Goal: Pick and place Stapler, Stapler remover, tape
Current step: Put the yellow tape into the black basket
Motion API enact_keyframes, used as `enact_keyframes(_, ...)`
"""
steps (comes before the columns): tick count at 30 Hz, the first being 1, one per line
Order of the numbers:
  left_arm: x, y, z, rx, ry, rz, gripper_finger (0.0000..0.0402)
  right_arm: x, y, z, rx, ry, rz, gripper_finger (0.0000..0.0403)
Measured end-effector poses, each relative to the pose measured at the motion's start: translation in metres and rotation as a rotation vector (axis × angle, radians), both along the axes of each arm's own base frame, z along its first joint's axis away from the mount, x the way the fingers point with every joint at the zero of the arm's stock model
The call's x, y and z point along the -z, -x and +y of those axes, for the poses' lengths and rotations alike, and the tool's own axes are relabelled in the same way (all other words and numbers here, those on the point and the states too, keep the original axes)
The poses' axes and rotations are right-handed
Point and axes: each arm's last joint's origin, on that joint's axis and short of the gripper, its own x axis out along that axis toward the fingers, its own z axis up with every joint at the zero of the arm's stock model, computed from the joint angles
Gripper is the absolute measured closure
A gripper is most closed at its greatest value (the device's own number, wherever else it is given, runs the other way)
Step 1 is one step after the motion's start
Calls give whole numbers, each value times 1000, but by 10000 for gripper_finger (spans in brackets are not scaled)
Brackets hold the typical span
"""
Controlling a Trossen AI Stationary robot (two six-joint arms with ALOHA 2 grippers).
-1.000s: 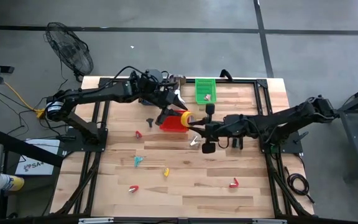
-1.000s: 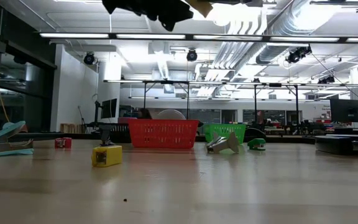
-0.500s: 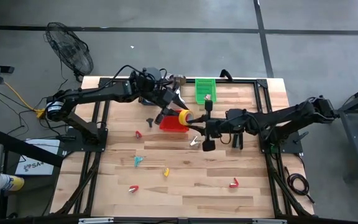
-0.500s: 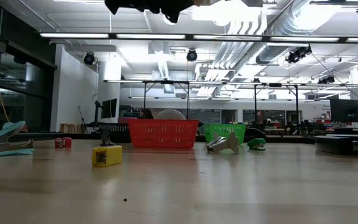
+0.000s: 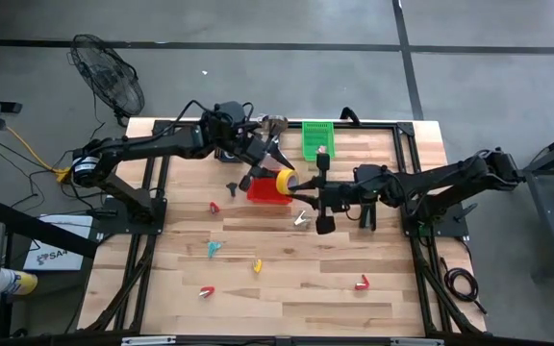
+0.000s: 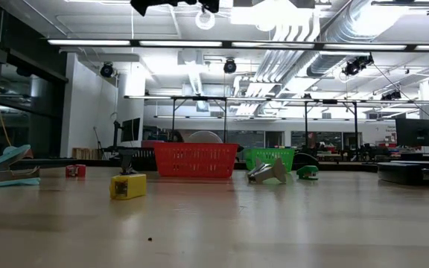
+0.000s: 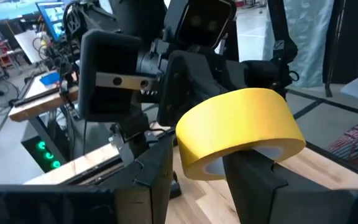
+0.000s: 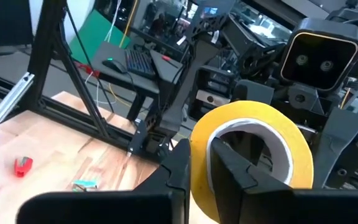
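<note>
High view: we see the yellow tape (image 5: 285, 180) held above the red basket (image 5: 268, 192), between the left tool (image 5: 275, 174) and right tool (image 5: 298, 185).
Low view: the green basket (image 6: 269, 158) stands beside the red one on the bench (image 6: 214, 223).
Left wrist view: our left tool is part open at the tape's band.
Right wrist view: our right tool's fingers (image 8: 232, 169) pinch the roll's wall.

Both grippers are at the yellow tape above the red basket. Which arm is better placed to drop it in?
Probably the right. Left gripper is part open at the yellow tape, beside the red basket. Right gripper pinches the wall through the hollow centre.
</note>
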Motion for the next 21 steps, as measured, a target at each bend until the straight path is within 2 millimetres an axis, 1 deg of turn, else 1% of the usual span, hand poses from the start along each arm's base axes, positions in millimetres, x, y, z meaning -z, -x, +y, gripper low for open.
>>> enact_keyframes(3,-2,-1,-2,6,-8,-24,268,0,0,0,-3,-1,0,367)
enact_keyframes(6,-3,-2,-5,9,-20,-41,281,0,0,0,-4,-1,-1,368)
enact_keyframes(11,-5,-3,-8,4,-36,-61,327,0,0,1,-15,-5,-1,371)
enact_keyframes(15,-5,-3,-9,-16,-44,-63,365,0,0,0,-14,-21,4,365)
enact_keyframes(21,-3,-4,-9,-34,-40,-41,367,1,0,0,-14,-35,12,361)
